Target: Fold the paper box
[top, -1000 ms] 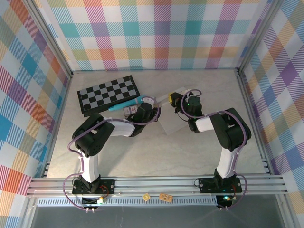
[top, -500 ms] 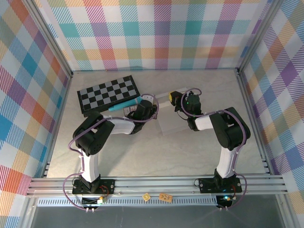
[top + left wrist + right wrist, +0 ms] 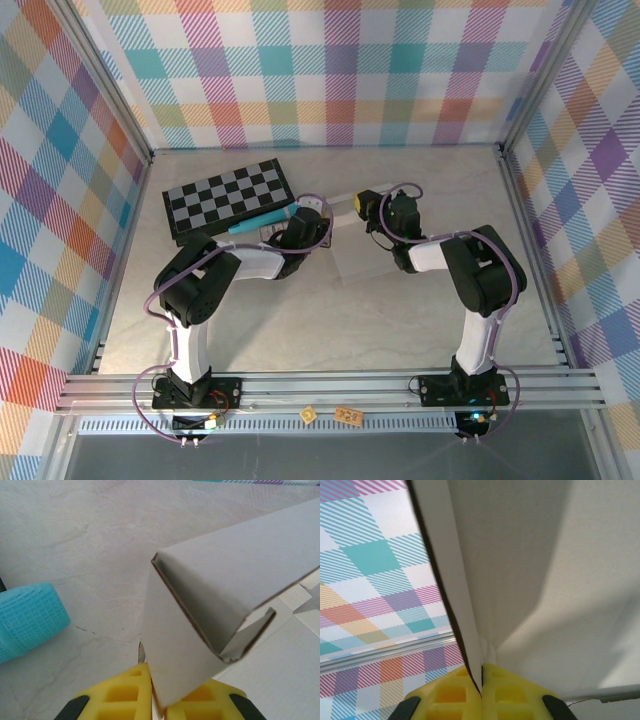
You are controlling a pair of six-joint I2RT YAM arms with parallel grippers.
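The paper box (image 3: 352, 258) is a white creased card sheet at mid-table, held between both arms. In the left wrist view one flap of the paper box (image 3: 220, 575) stands folded up into a corner. The yellow fingers of my left gripper (image 3: 159, 692) are pinched on that flap's lower edge. My right gripper (image 3: 481, 677) is shut on another thin edge of the paper box (image 3: 545, 580), which rises steeply in front of its camera. From above, the left gripper (image 3: 325, 216) and the right gripper (image 3: 364, 205) face each other across the card.
A black-and-grey checkerboard (image 3: 228, 200) lies at the back left. A teal tool (image 3: 262, 220) rests against its near edge, close to my left wrist, and its teal end (image 3: 27, 617) lies left of the flap. Plaid walls and a metal frame enclose the table.
My left gripper has closed on the box's flap and shifted slightly toward the back. The right gripper has stayed shut on the card and barely moved.
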